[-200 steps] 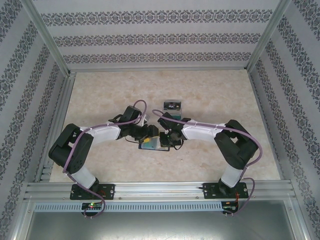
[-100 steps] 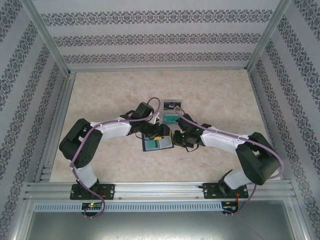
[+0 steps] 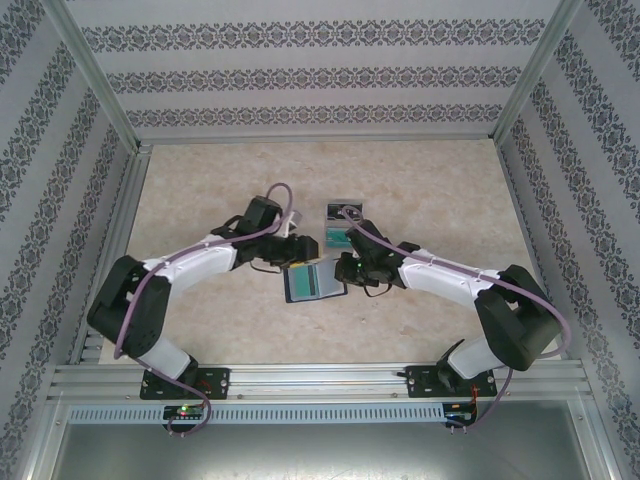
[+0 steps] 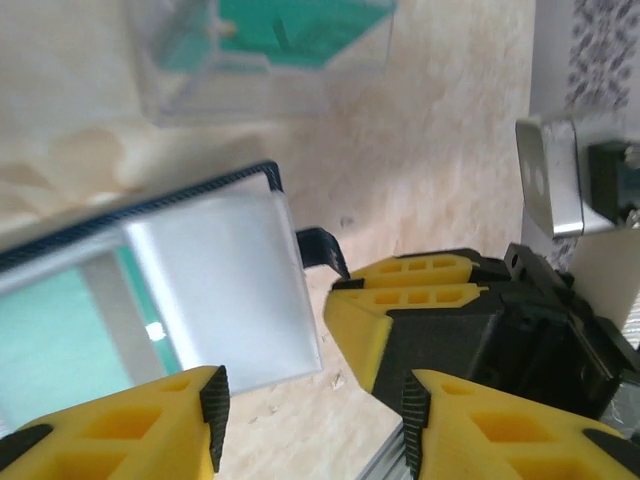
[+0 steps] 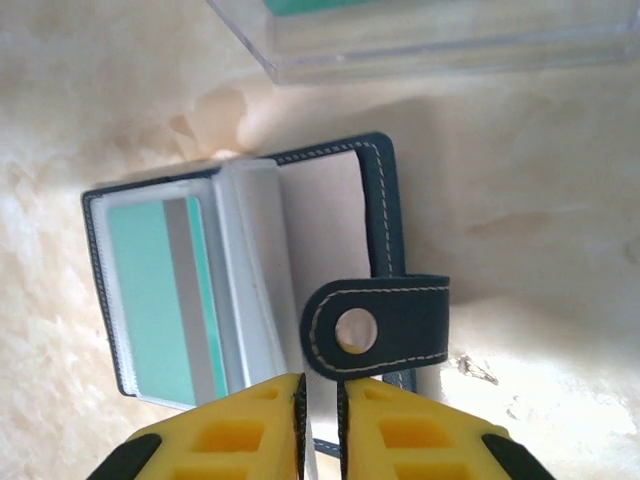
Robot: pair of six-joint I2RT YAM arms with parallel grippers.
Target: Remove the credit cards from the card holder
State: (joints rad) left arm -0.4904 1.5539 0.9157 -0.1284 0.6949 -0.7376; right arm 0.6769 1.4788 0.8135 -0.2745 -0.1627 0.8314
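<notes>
Nearest the arm bases the table (image 3: 230, 330) is bare, so there is free room at the 6 o'clock side of the card holder (image 3: 313, 282). The holder lies open and flat about mid-table, its spread running roughly 9-to-3, slightly skewed. In the right wrist view a teal card (image 5: 150, 300) sits in the 9 o'clock leaf's pocket, long axis 12-to-6. The clasp tab (image 5: 378, 330) hangs off the other leaf. The right end effector (image 5: 320, 420) is at the holder's 3 o'clock seen from overhead. Its fingers are almost together, and the holder's edge runs into the thin slit; whether it pinches I cannot tell. The left end effector (image 4: 310, 405) is at the holder's 11 o'clock, jaws apart with nothing between them, the grey pocket corner at their mouth. Judgement: left is better set to draw the card, right to steady. Past the holder at 12-to-1 o'clock is a clear case (image 5: 450, 50) with a second teal card (image 4: 290, 30), then a dark card (image 3: 343, 210). The far table is open, walls well apart.
</notes>
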